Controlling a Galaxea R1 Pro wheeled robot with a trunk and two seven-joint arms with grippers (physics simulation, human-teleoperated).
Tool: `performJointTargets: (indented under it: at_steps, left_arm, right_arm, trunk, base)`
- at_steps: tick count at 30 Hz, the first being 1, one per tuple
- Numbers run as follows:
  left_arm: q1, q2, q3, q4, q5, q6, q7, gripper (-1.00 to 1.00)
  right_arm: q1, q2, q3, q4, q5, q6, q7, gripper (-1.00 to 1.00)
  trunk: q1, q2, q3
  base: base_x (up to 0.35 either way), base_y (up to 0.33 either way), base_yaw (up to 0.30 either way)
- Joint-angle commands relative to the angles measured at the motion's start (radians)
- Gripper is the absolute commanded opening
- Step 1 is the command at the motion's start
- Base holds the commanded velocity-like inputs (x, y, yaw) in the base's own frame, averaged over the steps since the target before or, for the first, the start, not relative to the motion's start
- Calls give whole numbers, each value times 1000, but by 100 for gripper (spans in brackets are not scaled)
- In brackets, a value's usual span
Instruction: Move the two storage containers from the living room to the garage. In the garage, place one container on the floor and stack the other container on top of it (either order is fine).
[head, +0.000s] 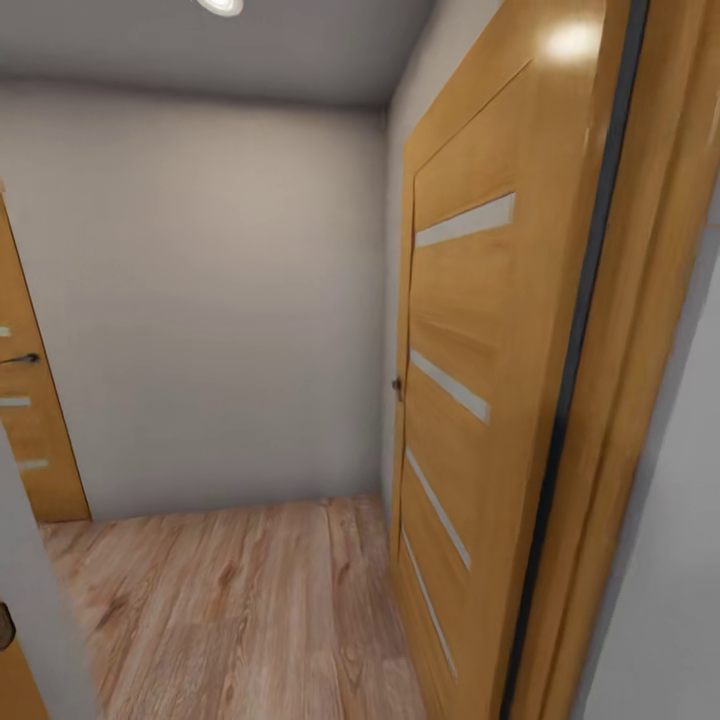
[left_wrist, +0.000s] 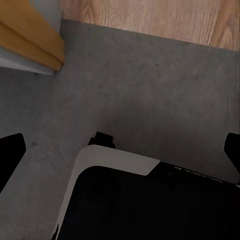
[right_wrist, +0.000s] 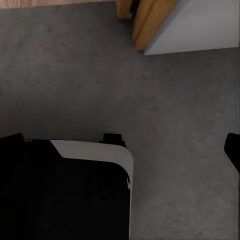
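Grey floor (left_wrist: 150, 85) lies under both wrist cameras, meeting wood planks (left_wrist: 165, 17) at the upper edge. The robot base (left_wrist: 130, 200) fills each lower frame. The left gripper (left_wrist: 120, 150) and right gripper (right_wrist: 122, 150) stand spread, holding nothing. Ahead, a wooden door (head: 480, 380) at frame right, white wall (head: 210, 300) centre.

Both arms hung low, wrists turned downward beside the robot's black-and-white base (left_wrist: 115, 195). The left gripper (left_wrist: 120, 150) had its dark fingertips (left_wrist: 11, 150) set wide apart at the frame's edges, nothing between them. The right gripper (right_wrist: 122, 150) likewise stood spread and empty above the base (right_wrist: 65, 190).
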Motion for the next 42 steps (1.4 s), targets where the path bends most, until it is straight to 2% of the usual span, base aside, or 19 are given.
performJointTargets:
  at_steps: [1,12,26,34,42]
  left_arm:
    - [-1,0,-8,0,8,0,3,100]
    - [-1,1,-8,0,8,-3,3,100]
    - [-1,3,-8,0,8,-10,3,100]
    - [-1,3,-8,0,9,-12,3,100]
    - [-1,3,-8,0,13,-12,12,100]
  right_arm:
    - [-1,0,9,3,-10,-6,-1,100]
    - [-1,0,9,3,-10,-6,-1,100]
    - [-1,0,10,3,-9,-6,0,100]
    - [-1,0,9,3,-9,-6,1,100]
    - [-1,2,10,3,-9,-5,0,100]
  trunk:
    - [1,-1,-2]
    - [1,-1,-2]
    - [1,-1,-2]
    - [1,-1,-2]
    - [1,-1,-2]
  base:
    - [322,-86,265]
    - [322,-82,260]
    - [312,-4,15]
    - [55,7,0]
    - [1,261,0]
